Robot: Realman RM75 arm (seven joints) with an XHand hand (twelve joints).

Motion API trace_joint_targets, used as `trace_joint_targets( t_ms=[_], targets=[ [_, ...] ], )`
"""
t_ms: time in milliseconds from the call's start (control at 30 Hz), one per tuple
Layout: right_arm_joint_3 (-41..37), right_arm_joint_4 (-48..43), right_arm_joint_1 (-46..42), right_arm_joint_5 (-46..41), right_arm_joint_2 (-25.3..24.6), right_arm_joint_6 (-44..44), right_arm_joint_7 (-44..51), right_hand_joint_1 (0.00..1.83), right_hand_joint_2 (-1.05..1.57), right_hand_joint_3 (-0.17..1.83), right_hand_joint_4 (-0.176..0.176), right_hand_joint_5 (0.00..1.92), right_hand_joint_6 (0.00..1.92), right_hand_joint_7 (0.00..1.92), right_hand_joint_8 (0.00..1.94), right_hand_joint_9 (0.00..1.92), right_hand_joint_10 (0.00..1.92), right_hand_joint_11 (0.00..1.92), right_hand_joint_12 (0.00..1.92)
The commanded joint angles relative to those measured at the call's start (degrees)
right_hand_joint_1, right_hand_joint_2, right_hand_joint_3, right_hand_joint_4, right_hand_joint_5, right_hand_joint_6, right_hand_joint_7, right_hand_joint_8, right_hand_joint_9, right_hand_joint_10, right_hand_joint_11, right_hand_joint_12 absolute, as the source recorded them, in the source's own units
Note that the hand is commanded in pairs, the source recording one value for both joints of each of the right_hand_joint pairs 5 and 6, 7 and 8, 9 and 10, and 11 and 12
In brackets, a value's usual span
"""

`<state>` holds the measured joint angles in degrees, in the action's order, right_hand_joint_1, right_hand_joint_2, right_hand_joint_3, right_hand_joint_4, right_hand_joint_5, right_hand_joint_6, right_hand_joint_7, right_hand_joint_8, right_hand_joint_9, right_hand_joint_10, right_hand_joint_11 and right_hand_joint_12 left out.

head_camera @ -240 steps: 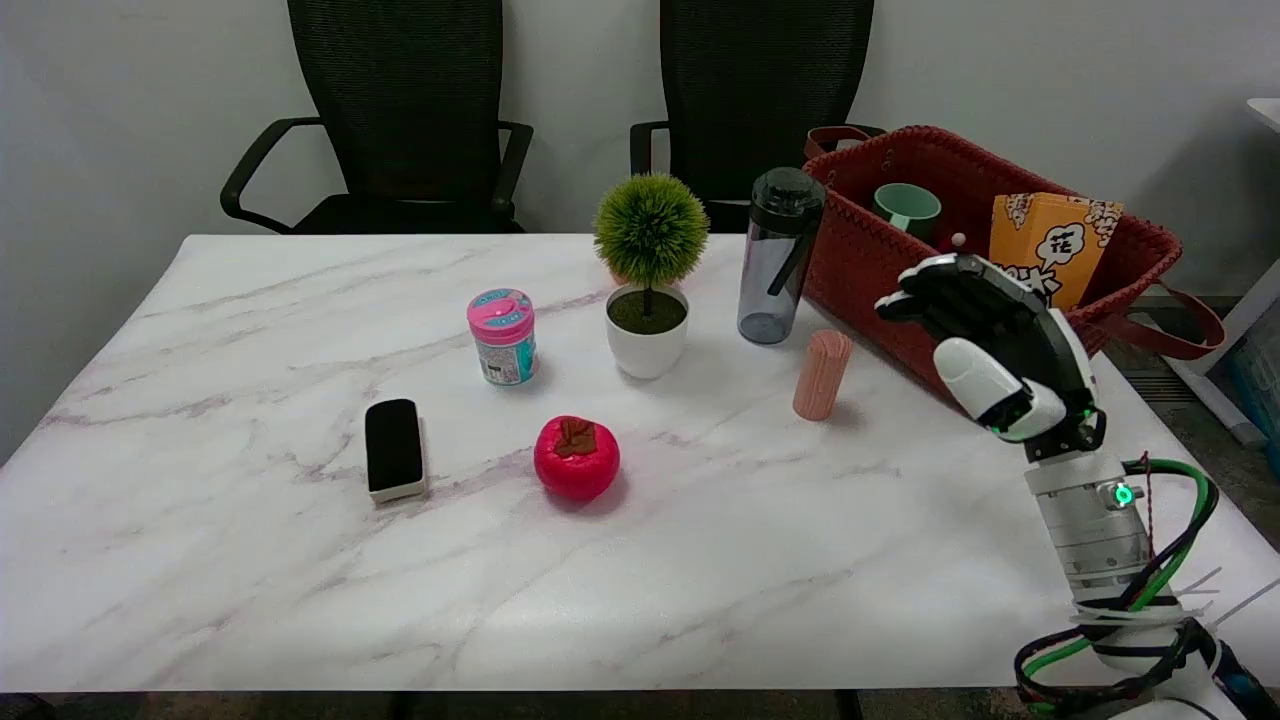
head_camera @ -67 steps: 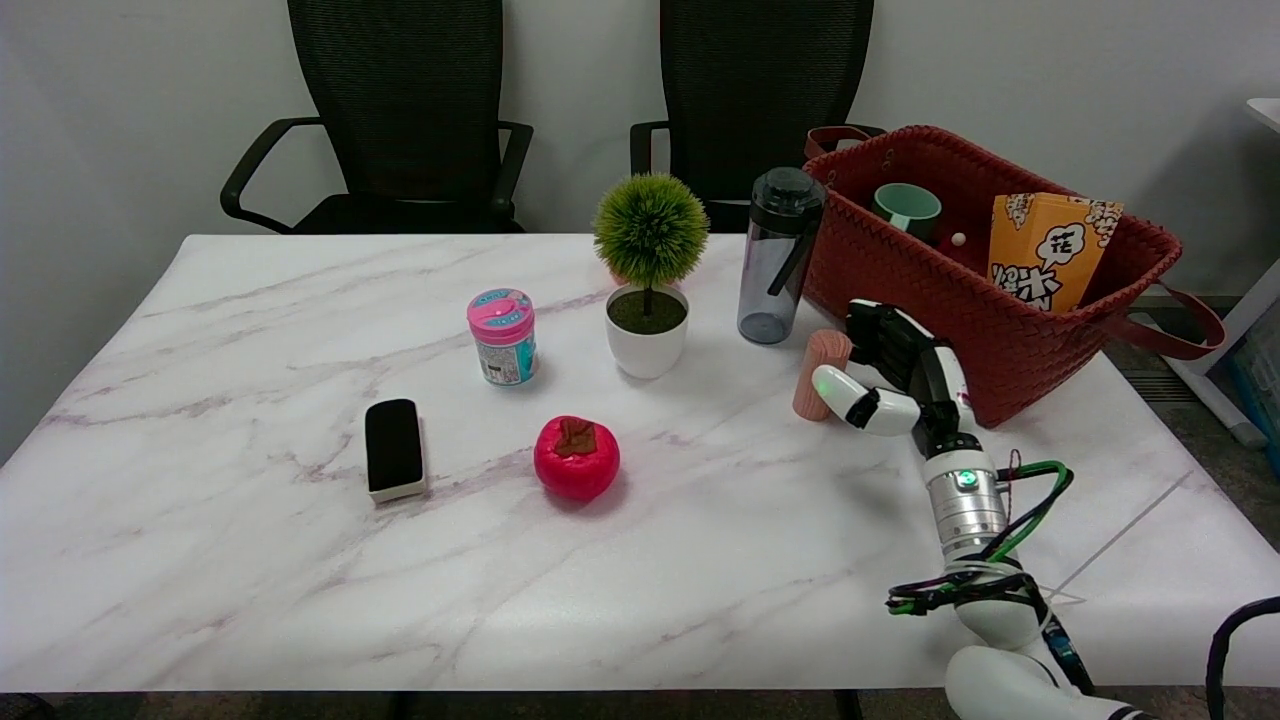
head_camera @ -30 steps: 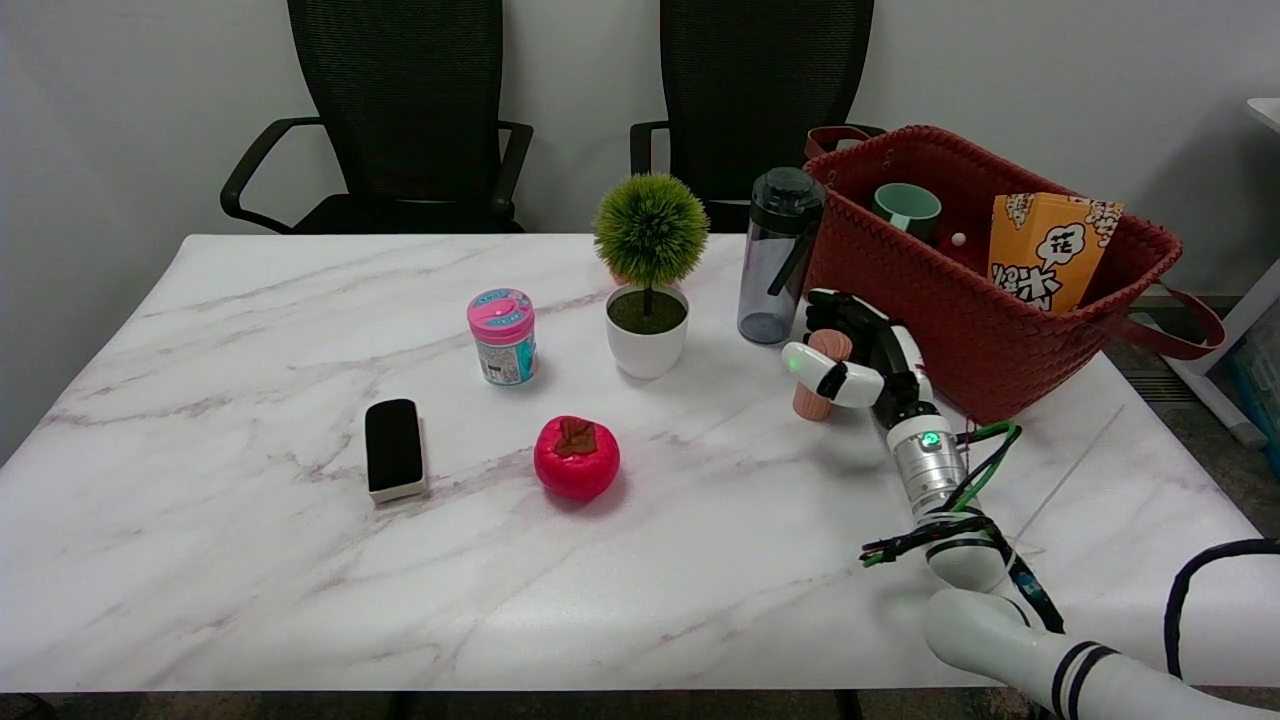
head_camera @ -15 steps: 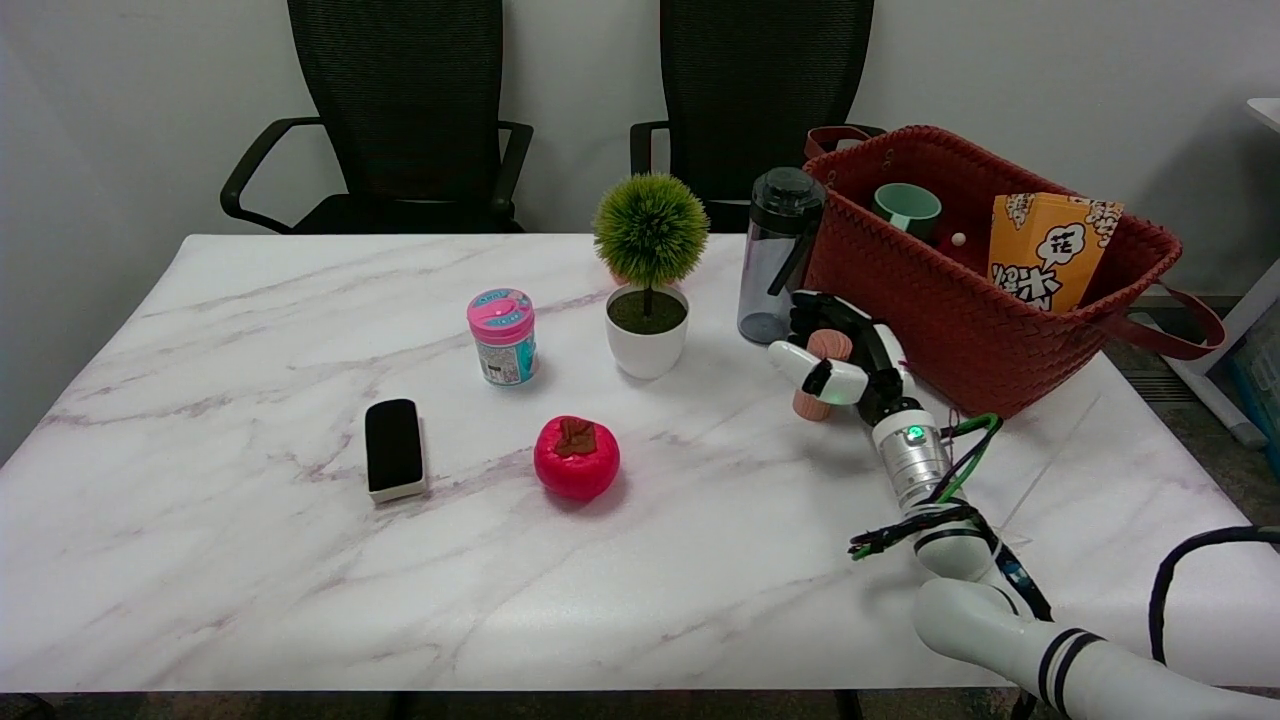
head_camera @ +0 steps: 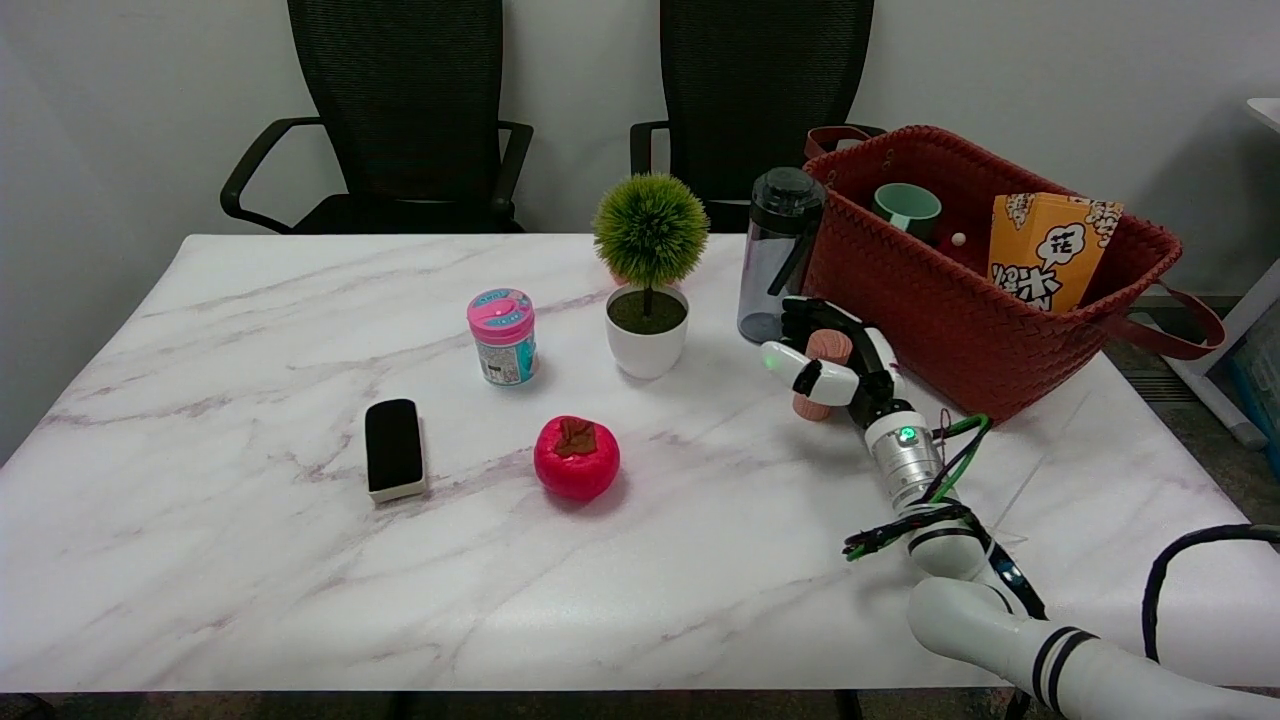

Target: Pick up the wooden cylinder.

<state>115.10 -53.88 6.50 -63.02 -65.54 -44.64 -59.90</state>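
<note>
Marble table (head_camera: 300, 560), robot hand (head_camera: 835, 358) wrapped around upright wooden cylinder (head_camera: 826, 348), fingers curled.

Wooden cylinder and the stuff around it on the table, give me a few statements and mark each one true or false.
1. The wooden cylinder stands on the table with the right hand wrapped around it. True.
2. The cylinder lies inside the red basket. False: it stands on the table in front of the basket.
3. The red persimmon-shaped toy sits nearer the camera than the potted plant. True.
4. The pink-lidded jar is tipped on its side. False: it stands upright.
5. A green cup is in the basket. True.
</note>
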Motion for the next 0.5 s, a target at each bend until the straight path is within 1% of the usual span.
trace_joint_targets(
  t_ms=[33, 100, 200, 267, 300, 367, 433, 467, 500],
  targets=[
    [0.21, 0.22, 0.11, 0.07, -0.26, 0.06, -0.14, 1.06, 0.16, 0.83, 0.000, 0.62, 0.62, 0.57, 0.57, 0.60, 0.60, 0.60, 0.60],
    [0.21, 0.22, 0.10, 0.07, -0.26, -0.09, -0.14, 1.06, 0.18, 0.82, 0.000, 0.66, 0.66, 0.60, 0.60, 0.65, 0.65, 0.62, 0.62],
    [0.21, 0.21, -0.05, 0.07, -0.26, -0.24, -0.14, 1.06, 0.27, 0.80, 0.000, 0.74, 0.74, 0.71, 0.71, 0.78, 0.78, 0.72, 0.72],
    [0.21, 0.21, -0.06, 0.07, -0.26, -0.24, -0.23, 1.07, 0.35, 0.80, 0.000, 0.79, 0.79, 0.91, 0.91, 0.93, 0.93, 0.82, 0.82],
    [0.21, 0.21, -0.13, 0.07, -0.26, -0.24, -0.40, 1.07, 0.37, 0.79, 0.000, 0.80, 0.80, 0.95, 0.95, 0.96, 0.96, 0.84, 0.84],
    [0.21, 0.31, -0.13, 0.07, -0.26, -0.24, -1.94, 1.06, 0.47, 0.75, 0.000, 0.86, 0.86, 1.17, 1.17, 1.17, 1.17, 1.01, 1.01],
    [0.21, 0.39, -0.14, 0.07, -0.33, -0.24, -2.72, 1.03, 0.59, 0.70, 0.000, 0.97, 0.97, 1.35, 1.35, 1.39, 1.39, 1.15, 1.15],
    [0.21, 0.46, -0.21, 0.07, -0.33, -0.24, -2.86, 1.05, 0.63, 0.70, 0.000, 1.01, 1.01, 1.40, 1.40, 1.45, 1.45, 1.23, 1.23],
    [0.21, 0.45, -0.22, 0.07, -0.33, -0.24, -2.86, 1.02, 0.65, 0.69, 0.000, 1.04, 1.04, 1.43, 1.43, 1.48, 1.48, 1.26, 1.26]
  ],
)
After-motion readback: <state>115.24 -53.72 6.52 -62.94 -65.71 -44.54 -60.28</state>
